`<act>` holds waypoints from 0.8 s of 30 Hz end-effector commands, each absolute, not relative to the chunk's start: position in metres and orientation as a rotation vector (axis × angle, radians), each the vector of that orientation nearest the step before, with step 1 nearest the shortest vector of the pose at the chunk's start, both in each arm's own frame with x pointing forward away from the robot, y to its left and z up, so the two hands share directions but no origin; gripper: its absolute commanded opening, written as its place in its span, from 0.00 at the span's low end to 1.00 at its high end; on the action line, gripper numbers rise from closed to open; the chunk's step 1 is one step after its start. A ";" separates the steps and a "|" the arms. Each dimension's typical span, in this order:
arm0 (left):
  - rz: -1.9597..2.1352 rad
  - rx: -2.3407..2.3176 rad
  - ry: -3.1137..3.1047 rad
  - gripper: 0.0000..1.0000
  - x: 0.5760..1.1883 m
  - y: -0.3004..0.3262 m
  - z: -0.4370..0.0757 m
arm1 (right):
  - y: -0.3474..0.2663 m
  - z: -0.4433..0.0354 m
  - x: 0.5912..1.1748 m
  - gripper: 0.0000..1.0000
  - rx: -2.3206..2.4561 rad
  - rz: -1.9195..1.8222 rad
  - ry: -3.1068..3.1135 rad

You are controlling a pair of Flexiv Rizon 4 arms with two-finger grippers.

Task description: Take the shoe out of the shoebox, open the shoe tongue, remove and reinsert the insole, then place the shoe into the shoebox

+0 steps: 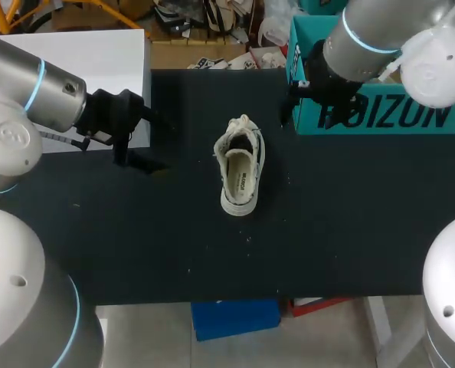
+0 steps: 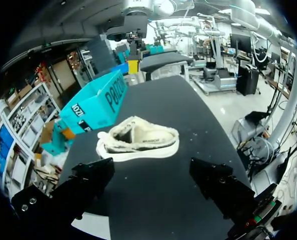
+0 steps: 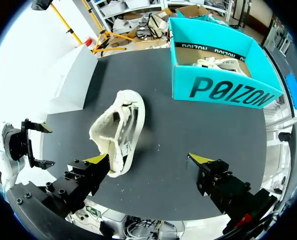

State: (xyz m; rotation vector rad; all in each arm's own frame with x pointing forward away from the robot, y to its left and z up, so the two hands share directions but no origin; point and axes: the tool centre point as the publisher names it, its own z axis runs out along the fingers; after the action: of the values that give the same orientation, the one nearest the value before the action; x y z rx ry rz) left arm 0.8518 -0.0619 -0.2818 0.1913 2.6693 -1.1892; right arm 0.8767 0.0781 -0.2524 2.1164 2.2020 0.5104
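head view: cream shoe (image 1: 240, 165) sits sole down near the middle of the black table (image 1: 350, 230), opening up, insole showing inside. it's out of the box, nothing touching it. teal shoebox (image 1: 411, 123) is at the far right of the table, open top, well apart from the shoe. the right arm covers part of its near wall.

left gripper (image 1: 139, 162) comes in from the left and hangs over the table to the left of the shoe, clear of it. right gripper (image 1: 289, 107) is up by the box's left corner, behind and to the right of the shoe.

left wrist view: left gripper (image 2: 151, 172) jaws spread wide, nothing between them. shoe (image 2: 138, 139) lies side-on ahead of the fingers with bare table between. shoebox (image 2: 96, 102) is beyond the shoe, off to one side.

right wrist view: right gripper (image 3: 149, 160) jaws also wide, holding nothing. shoe (image 3: 119, 130) is ahead of it and lines up with one yellow fingertip (image 3: 101, 159). i see no contact there. shoebox (image 3: 223, 90) is further out past the other finger, with something pale inside, can't tell what. the other arm's gripper (image 3: 23, 145) shows off to the shoe's far side, fingers apart.
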 end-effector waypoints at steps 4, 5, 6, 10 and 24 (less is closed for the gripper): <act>-1.184 0.190 2.671 1.00 0.851 -0.062 -0.282 | 0.102 -0.283 0.895 1.00 2.090 0.289 2.126; -1.184 0.190 2.671 1.00 0.851 -0.062 -0.282 | 0.103 -0.287 0.895 1.00 2.093 0.284 2.124; -1.184 0.190 2.671 1.00 0.851 -0.062 -0.282 | 0.105 -0.290 0.896 1.00 2.096 0.283 2.121; -1.184 0.190 2.671 1.00 0.851 -0.062 -0.282 | 0.115 -0.309 0.898 0.99 2.088 0.256 2.128; -1.184 0.190 2.671 1.00 0.851 -0.062 -0.282 | 0.133 -0.351 0.909 0.71 2.090 0.226 2.172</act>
State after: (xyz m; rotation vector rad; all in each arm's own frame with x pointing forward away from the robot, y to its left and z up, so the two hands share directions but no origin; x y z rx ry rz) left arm 0.8519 -0.0620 -0.2819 0.1916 2.6690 -1.1900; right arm 0.9018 0.1267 -0.3410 2.0876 2.1687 0.2392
